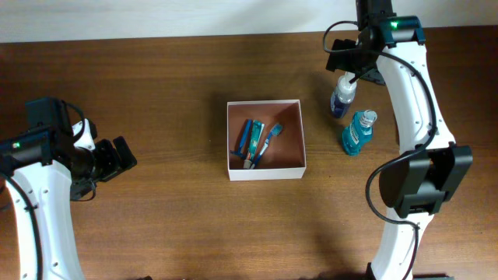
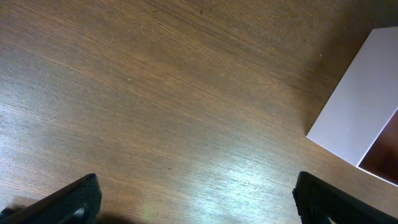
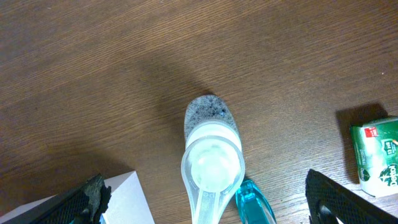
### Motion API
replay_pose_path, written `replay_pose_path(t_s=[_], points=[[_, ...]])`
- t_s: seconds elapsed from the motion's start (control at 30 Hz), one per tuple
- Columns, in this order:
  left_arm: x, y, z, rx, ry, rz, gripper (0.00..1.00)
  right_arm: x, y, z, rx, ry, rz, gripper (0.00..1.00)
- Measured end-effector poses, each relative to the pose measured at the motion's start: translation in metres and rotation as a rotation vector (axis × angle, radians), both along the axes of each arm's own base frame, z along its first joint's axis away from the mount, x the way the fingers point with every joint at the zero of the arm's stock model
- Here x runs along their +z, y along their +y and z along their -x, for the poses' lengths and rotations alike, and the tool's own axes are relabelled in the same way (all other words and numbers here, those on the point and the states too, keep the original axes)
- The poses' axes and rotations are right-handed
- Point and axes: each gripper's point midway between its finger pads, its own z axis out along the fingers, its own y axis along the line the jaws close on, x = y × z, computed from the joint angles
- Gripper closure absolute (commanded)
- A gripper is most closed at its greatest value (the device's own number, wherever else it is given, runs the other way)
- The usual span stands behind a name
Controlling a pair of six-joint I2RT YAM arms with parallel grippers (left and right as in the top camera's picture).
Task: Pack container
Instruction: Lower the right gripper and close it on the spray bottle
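Directly beneath the right wrist camera stands a clear-capped bottle (image 3: 211, 158), upright on the wooden table (image 3: 93, 68) and seen from above. The right gripper (image 3: 217, 200) is positioned over it. Its fingers (image 3: 87, 199) are spread wide at the lower corners of the view, with the bottle between them and clear of both. A blue mouthwash bottle (image 3: 254, 202) lies just beside the clear-capped bottle at 5 o'clock. A green soap packet (image 3: 376, 155) sits at 3 o'clock, well apart. One white corner of the container (image 3: 124, 202) appears at 8 o'clock. In the overhead view the container (image 1: 266, 173) sits at the table centre, open side up. Several slim blue and teal items (image 1: 255, 142) lie inside it, toward its left half; they are too small to identify exactly. The clear-capped bottle (image 1: 342, 95) is at 2 o'clock from the container and the mouthwash bottle (image 1: 358, 134) at 3 o'clock, both outside it. The left gripper (image 1: 124, 155) is at 9 o'clock from the container, well apart. Its fingers (image 2: 78, 199) are spread wide over bare wood and hold nothing. The container's white wall (image 2: 357, 102) shows at 3 o'clock in the left wrist view.
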Motion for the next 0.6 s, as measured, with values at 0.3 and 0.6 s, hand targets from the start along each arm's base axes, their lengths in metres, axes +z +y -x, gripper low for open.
replay_pose_path(t_s=[0.3,0.6], points=[[0.000,0.000,0.000,0.000,0.000,0.000,0.01,-0.023,0.000,-0.003,-0.024,0.045,-0.006,0.06],[0.000,0.000,0.000,0.000,0.000,0.000,0.01,-0.023,-0.007,-0.004,-0.064,0.039,0.008,0.17]])
